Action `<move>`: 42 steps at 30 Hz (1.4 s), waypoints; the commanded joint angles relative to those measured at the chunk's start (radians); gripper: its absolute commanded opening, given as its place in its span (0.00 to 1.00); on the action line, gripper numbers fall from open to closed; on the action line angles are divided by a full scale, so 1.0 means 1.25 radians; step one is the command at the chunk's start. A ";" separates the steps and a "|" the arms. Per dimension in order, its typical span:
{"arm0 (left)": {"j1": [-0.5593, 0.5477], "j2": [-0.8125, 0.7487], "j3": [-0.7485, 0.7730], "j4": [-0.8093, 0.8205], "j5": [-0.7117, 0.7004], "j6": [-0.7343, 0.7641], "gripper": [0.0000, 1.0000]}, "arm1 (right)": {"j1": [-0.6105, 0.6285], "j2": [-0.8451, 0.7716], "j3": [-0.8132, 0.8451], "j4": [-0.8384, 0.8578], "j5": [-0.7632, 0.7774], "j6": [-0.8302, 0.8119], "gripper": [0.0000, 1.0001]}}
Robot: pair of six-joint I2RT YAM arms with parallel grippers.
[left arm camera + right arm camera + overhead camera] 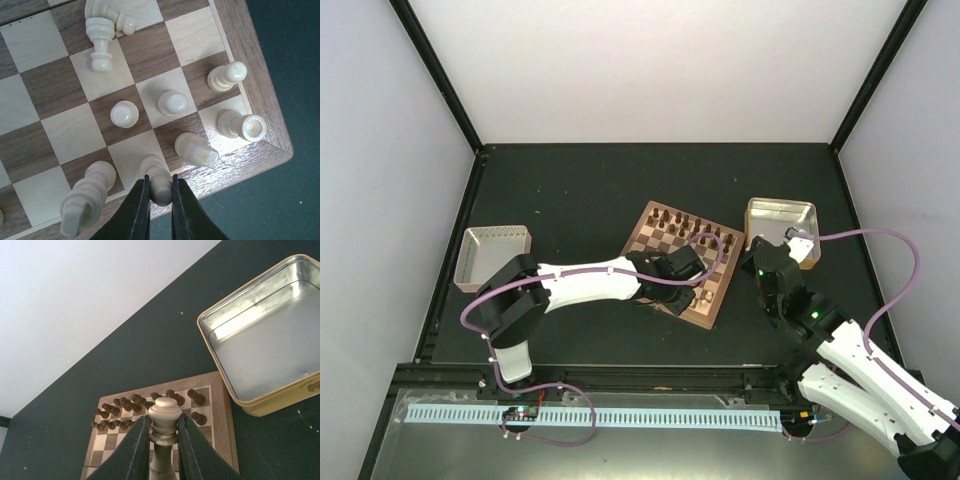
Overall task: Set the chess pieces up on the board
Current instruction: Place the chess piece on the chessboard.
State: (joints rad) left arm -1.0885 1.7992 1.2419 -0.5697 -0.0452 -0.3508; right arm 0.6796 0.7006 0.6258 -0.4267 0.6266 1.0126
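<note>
The chessboard lies mid-table, tilted. Dark pieces stand along its far rows; they also show in the right wrist view. My left gripper is shut on a cream piece at the board's near edge row. Other cream pieces stand around it: three pawns, a rook, a knight. A cream piece lies toppled farther in. My right gripper is shut on a tall cream piece, held to the right of the board.
A metal tray sits right of the board, bare inside in the right wrist view. A white basket sits at the left. The black mat's edges run close to the side walls.
</note>
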 commanded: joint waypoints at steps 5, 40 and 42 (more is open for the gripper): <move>-0.002 0.011 0.032 -0.005 -0.025 0.005 0.15 | -0.004 -0.006 -0.010 -0.005 0.031 0.014 0.17; 0.181 -0.500 -0.336 0.395 0.173 -0.109 0.58 | -0.005 0.124 -0.018 0.322 -0.419 -0.060 0.14; 0.190 -0.527 -0.379 0.454 0.199 -0.110 0.62 | -0.005 0.165 -0.009 0.374 -0.502 -0.047 0.13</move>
State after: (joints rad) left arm -0.8700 1.2041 0.8284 -0.2066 0.1051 -0.4656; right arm 0.6777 0.8417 0.6090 -0.1627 0.2497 0.9619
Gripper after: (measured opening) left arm 0.592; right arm 0.150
